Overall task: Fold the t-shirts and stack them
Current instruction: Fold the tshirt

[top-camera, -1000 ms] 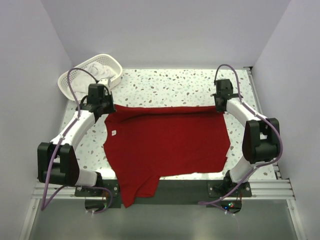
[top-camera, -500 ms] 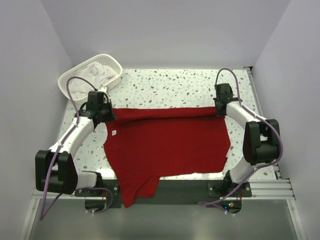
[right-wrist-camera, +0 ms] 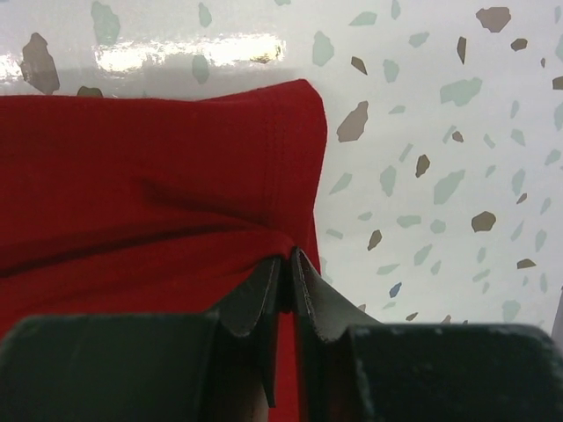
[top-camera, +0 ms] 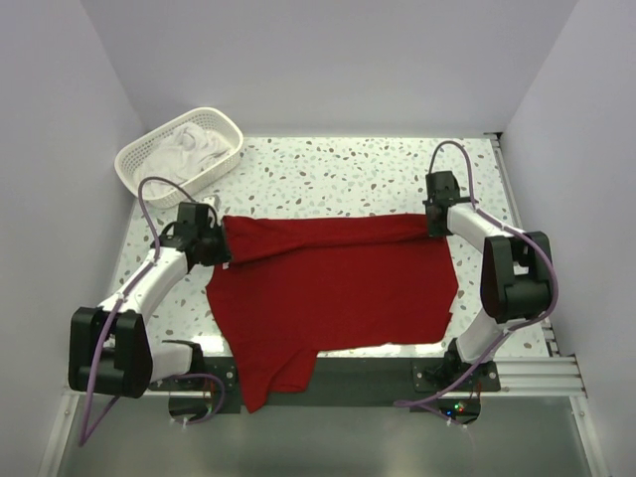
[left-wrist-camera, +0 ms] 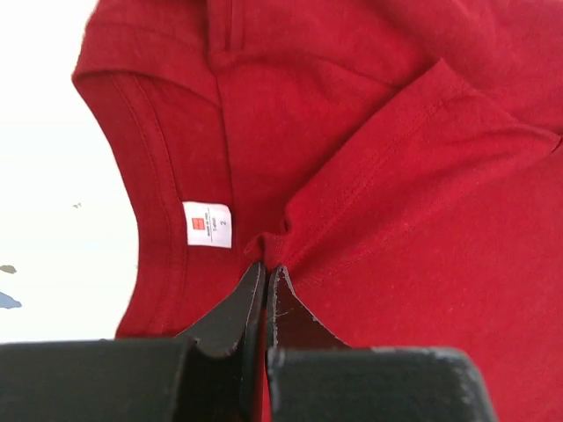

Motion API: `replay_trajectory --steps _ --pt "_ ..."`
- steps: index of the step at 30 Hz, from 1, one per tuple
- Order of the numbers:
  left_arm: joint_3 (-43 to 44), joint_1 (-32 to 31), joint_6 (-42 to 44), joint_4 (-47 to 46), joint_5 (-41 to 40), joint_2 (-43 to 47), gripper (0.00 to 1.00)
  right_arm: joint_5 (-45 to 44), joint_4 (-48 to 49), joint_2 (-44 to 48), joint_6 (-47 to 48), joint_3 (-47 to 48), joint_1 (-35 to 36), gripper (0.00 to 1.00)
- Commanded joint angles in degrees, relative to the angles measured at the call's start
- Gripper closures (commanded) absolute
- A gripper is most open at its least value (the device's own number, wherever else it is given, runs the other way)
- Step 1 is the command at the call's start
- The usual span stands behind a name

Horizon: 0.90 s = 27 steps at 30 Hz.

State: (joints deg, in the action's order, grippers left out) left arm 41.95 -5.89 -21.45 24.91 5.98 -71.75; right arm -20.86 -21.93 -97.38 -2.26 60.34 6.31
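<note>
The deep red t-shirt [top-camera: 333, 283] lies spread on the speckled table, its far edge lifted and folded toward me. My left gripper [top-camera: 225, 248] is shut on a pinch of red cloth by the sleeve seam, next to the white neck label [left-wrist-camera: 208, 224]; the pinch shows in the left wrist view [left-wrist-camera: 266, 255]. My right gripper [top-camera: 434, 227] is shut on the shirt's far right hem corner [right-wrist-camera: 286, 251]. White t-shirts [top-camera: 189, 149] lie bunched in the basket at the far left. One sleeve [top-camera: 273, 376] hangs over the table's near edge.
A white plastic lattice basket [top-camera: 221, 119] stands at the far left corner. Bare speckled tabletop [top-camera: 338, 179] lies beyond the shirt. White walls close in the left, right and back. The metal rail [top-camera: 542, 373] with the arm bases runs along the near edge.
Both grippers have drawn the shirt's far edge toward me, the left more than the right. The fold over the shirt's top has widened and now nearly reaches the neck label in the top view.
</note>
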Motion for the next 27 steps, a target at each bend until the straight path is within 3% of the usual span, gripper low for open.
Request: replay_trajectory --steps 1,4,8,9,14,19,27 --pt "-1.3 0.3 -1.0 -1.7 2.4 0.7 1.0 0.9 0.1 0.2 -2.7 0.1 -0.3 0.88" --pt "-1.7 0.3 -1.5 -2.1 3.6 0.1 1.0 1.6 -2.2 0.7 -4.9 0.6 -0.2 0.82" --pt "-1.8 0.3 -1.5 -2.1 4.0 0.7 1.0 3.5 -6.7 3.1 -8.6 2.6 -0.2 0.65" --pt "-1.6 0.3 -1.3 -1.8 4.0 1.1 1.0 5.5 -7.9 3.9 -9.2 2.9 -0.2 0.57" --pt "-1.0 0.3 -1.1 -0.8 4.9 1.6 1.0 14.0 -8.0 10.5 -13.1 3.0 -0.3 0.43" --pt "-0.3 0.2 -0.6 0.5 4.6 2.6 1.0 19.1 -5.2 14.1 -14.4 2.7 -0.2 0.41" --pt "0.3 0.2 -0.4 1.2 4.7 3.0 1.0 15.2 0.6 8.3 -11.1 3.0 -1.6 0.46"
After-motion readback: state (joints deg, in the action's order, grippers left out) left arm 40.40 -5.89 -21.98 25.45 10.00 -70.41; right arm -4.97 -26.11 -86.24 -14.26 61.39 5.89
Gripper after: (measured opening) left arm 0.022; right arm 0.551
